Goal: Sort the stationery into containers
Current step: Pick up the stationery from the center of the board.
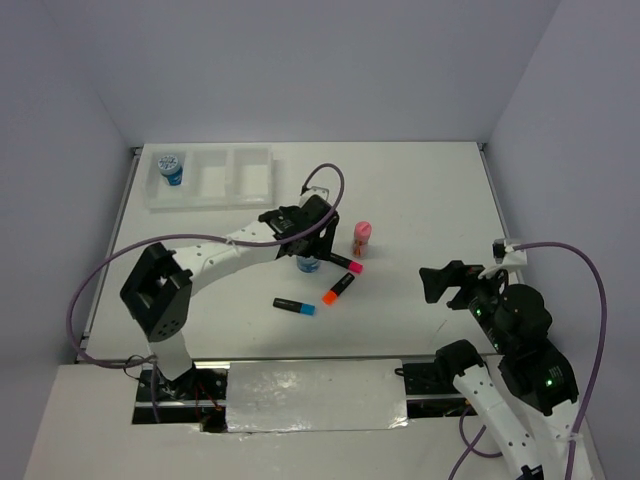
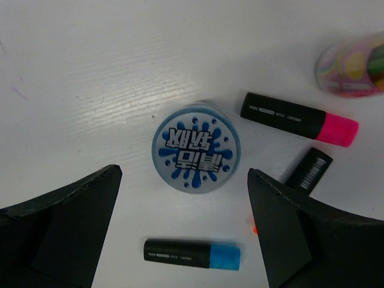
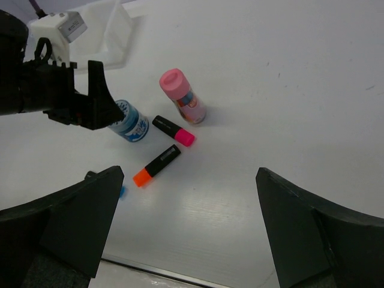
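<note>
Blue roll (image 2: pixel 197 147): upright on the counter (image 2: pixel 90 72), between the wide-spread jaws of the left end effector (image 2: pixel 183 173), not touched.
Handling: likely light, stiff, smooth-sided; pinch across its round wall.
Right end effector (image 3: pixel 189 174): wide, empty.

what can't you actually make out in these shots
- Left wrist view: the orange highlighter has its cap covered by one of the left fingers; the stick is blurred and cut by the corner.
- Top view: the loose blue roll is mostly hidden under the left fingers.
- Right wrist view: the blue highlighter is a sliver behind one of the right fingers; the tray is cut by the top edge, contents unseen.
</note>
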Robot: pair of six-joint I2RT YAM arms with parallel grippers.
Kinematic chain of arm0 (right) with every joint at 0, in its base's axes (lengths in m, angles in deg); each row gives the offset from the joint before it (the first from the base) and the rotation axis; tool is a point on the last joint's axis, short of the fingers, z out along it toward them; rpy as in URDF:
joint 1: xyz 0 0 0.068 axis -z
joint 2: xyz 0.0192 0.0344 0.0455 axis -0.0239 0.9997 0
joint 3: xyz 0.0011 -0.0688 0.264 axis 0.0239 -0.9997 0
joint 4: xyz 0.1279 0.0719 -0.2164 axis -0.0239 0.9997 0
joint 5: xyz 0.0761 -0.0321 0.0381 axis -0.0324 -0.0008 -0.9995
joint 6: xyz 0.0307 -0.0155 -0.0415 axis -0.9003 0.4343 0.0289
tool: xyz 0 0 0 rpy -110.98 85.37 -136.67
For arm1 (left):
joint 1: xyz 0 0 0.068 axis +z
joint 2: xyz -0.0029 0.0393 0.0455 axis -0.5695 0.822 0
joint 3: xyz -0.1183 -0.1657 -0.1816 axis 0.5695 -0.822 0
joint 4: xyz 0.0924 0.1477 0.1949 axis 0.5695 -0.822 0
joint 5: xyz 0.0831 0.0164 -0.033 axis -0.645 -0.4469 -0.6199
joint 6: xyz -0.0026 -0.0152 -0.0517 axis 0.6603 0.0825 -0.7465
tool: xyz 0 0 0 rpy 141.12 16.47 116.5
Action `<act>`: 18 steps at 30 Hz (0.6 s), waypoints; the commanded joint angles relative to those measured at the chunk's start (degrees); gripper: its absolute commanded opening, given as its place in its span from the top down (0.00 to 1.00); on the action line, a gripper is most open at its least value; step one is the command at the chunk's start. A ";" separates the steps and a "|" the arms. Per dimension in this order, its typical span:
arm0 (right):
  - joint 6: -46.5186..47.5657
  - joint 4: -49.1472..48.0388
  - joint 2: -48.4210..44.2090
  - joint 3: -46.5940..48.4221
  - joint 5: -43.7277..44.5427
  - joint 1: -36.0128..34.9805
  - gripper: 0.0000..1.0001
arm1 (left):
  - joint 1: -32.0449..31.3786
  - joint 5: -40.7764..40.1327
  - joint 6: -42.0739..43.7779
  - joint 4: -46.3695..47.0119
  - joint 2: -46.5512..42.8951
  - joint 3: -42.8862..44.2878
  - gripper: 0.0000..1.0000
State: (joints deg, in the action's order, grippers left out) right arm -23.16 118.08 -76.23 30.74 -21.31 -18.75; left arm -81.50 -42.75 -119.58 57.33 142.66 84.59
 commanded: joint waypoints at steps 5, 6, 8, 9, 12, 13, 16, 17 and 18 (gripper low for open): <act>0.96 -3.14 2.17 -1.01 -1.58 -0.36 0.00 | 4.07 2.82 2.20 4.21 3.89 2.71 0.01; 1.05 -3.06 2.17 -0.92 -1.76 -0.27 0.00 | 4.59 3.35 2.47 4.39 4.77 2.80 0.01; 1.14 -3.23 2.08 -1.01 -1.85 -0.27 0.00 | 4.95 4.14 2.99 5.00 5.74 2.88 0.01; 1.14 -3.23 2.00 -1.10 -1.85 -0.36 0.00 | 4.95 5.10 3.08 5.10 6.61 2.97 0.01; 1.23 -3.41 2.08 -1.19 -2.11 -0.45 0.00 | 4.86 6.69 2.91 5.71 7.33 2.54 0.01; 1.31 -3.50 2.17 -1.10 -2.29 -0.36 0.00 | 4.95 7.47 2.74 5.97 7.06 2.27 0.01; 1.40 -3.50 2.61 -1.19 -2.64 -0.36 0.00 | 4.95 9.06 2.12 7.29 5.40 0.95 0.01; 1.49 -3.58 2.70 -1.19 -2.64 -0.27 0.00 | 4.95 9.15 1.77 7.38 4.52 0.52 0.01; 1.40 -3.58 2.78 -1.27 -2.73 -0.36 0.00 | 4.86 9.07 1.59 7.30 4.25 0.51 0.01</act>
State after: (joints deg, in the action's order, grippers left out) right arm -22.72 117.25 -74.48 30.15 -23.39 -18.75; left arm -76.36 -35.64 -117.77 63.34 148.60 85.77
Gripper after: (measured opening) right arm 0.997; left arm 0.993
